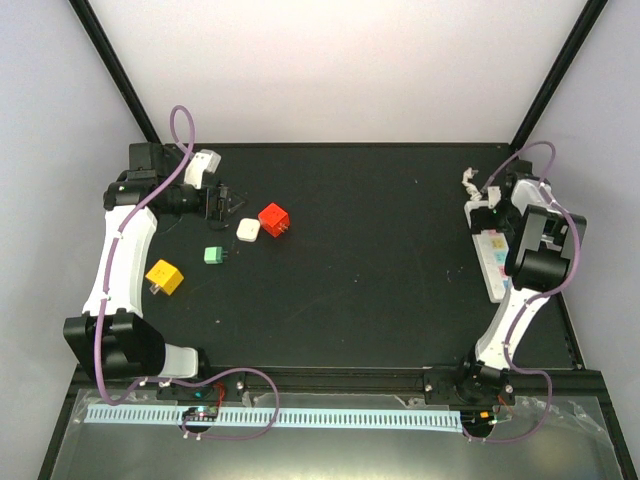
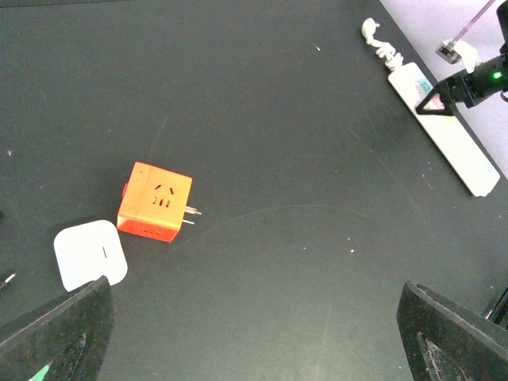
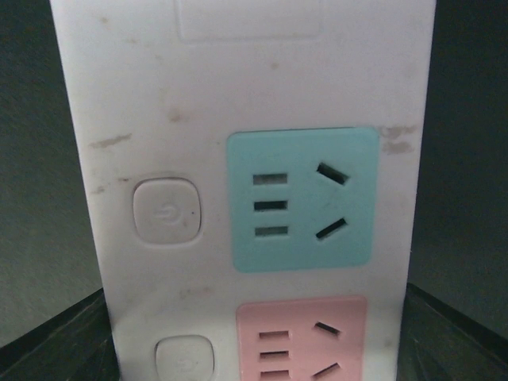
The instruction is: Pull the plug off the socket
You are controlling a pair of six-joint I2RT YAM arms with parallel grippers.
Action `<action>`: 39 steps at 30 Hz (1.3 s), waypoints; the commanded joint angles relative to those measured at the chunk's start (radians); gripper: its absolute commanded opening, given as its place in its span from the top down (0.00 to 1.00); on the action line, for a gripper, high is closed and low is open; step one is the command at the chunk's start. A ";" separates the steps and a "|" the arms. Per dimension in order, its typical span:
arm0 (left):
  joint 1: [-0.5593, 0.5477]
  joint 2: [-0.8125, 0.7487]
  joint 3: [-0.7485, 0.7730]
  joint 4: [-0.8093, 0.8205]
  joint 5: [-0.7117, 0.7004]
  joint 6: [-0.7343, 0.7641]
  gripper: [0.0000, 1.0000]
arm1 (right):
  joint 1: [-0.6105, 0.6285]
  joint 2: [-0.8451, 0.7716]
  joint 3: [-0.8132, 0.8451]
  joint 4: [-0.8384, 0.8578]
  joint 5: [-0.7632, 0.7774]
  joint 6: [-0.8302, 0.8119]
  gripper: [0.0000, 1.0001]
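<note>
The socket (image 1: 494,262) lies at the right edge of the bench (image 1: 380,300), long axis running near to far, with my right hand (image 3: 254,349) straddling it.
Its cord stub (image 1: 467,182) points to the far side and the outlet faces look up. From above, my right arm covers much of the strip. The wrist view crops it to a blue face (image 3: 302,198) and the top of a pink face (image 3: 302,333), slots showing. The right hand's fingers stand apart, one on each long side; I cannot tell whether they touch it. My left hand (image 2: 254,341), fingers spread wide, hangs well apart over the bench's left, above a red cube adapter (image 2: 155,202) and a white adapter (image 2: 90,254).
</note>
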 commanded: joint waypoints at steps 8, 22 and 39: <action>0.040 0.002 0.056 -0.032 0.043 0.013 0.01 | 0.006 -0.086 0.105 -0.170 -0.128 0.018 0.00; 0.174 0.099 0.303 -0.153 0.042 0.056 0.01 | 0.052 -0.240 0.391 -0.338 -0.354 0.001 0.00; 0.425 0.148 0.343 -0.328 0.066 0.206 0.01 | 0.267 -0.653 0.095 0.028 -0.572 0.214 0.00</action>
